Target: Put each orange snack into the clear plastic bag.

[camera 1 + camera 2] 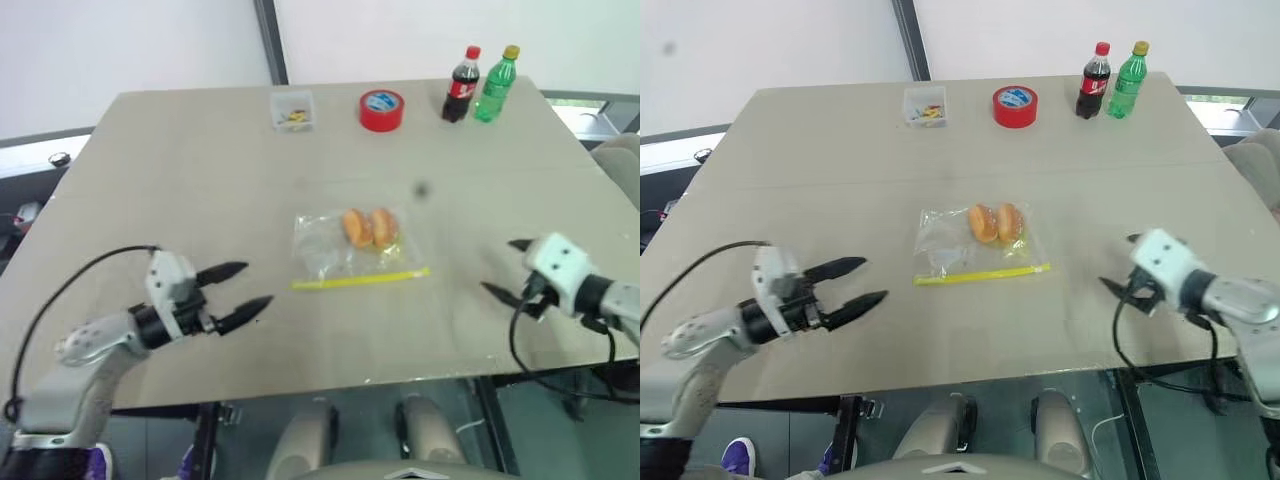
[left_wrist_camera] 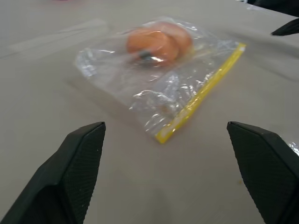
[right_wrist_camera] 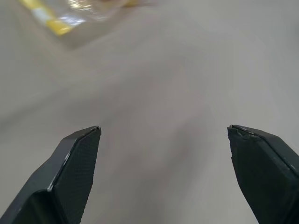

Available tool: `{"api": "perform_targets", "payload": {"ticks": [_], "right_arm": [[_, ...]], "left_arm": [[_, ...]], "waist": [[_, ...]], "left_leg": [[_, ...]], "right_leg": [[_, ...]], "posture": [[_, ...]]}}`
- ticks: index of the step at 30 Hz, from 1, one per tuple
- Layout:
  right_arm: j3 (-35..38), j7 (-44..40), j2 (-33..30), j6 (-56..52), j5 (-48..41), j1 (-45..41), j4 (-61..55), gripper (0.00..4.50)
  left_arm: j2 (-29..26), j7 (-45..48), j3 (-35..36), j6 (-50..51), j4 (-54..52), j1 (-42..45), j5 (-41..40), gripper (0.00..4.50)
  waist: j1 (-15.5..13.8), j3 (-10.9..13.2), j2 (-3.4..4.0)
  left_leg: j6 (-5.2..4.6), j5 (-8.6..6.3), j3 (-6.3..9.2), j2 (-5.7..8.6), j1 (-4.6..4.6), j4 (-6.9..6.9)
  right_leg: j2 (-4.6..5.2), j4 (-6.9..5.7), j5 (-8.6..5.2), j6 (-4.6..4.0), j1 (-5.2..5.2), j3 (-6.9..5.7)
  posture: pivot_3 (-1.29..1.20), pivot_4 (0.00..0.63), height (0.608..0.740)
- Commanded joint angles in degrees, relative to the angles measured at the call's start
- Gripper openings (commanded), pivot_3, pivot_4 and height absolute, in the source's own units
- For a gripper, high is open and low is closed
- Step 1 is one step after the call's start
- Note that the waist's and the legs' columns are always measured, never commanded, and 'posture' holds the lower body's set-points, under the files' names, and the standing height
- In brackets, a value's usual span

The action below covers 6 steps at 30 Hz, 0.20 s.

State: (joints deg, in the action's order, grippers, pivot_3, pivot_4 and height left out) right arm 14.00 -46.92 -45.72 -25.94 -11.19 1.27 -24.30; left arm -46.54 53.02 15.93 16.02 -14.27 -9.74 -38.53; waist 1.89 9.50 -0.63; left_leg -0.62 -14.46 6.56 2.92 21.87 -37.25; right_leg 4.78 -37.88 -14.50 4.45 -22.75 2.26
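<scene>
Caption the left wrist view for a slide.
Open left claw faces the clear plastic bag, both orange snacks inside.

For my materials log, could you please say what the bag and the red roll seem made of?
Clear plastic bag: thin glossy plastic film, judging by wrinkles and glints; its yellow seal strip looks like stiffer plastic. Red tape roll: probably adhesive tape with a smooth finish.

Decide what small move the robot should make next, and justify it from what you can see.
Probably none beyond resting both arms: both oval orange snacks already lie side by side inside the crinkly clear plastic bag with the yellow seal strip. The left claw and right claw are open, empty and apart from the bag.
</scene>
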Motion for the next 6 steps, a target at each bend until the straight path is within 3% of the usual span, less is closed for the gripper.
{"api": "perform_targets", "payload": {"ticks": [1, 6], "right_arm": [[5.9, -1.4, 1.3, 0.2, -6.6, 1.5, -3.6, 4.5], [6.9, -3.9, 1.0, -1.2, -12.6, 2.7, -5.5, 4.5]], "left_arm": [[-1.0, 0.5, 4.7, 1.1, -3.5, -2.1, -0.8, 4.45], [-1.1, 2.4, 6.8, 1.8, -4.8, -3.1, -1.0, 4.45]], "waist": [[-0.1, 0.0, 0.0], [-0.1, 0.0, 0.0]], "left_leg": [[0.0, 0.0, -0.01, 0.0, -0.01, 0.0], [-0.02, -0.01, -0.07, -0.01, 0.0, 0.0]], "right_leg": [[0.0, 0.01, 0.0, 0.0, 0.02, 0.01], [0.04, 0.09, 0.0, 0.0, 0.02, 0.05]], "posture": [[0.0, 0.15, 0.74], [0.0, 0.15, 0.74]]}}
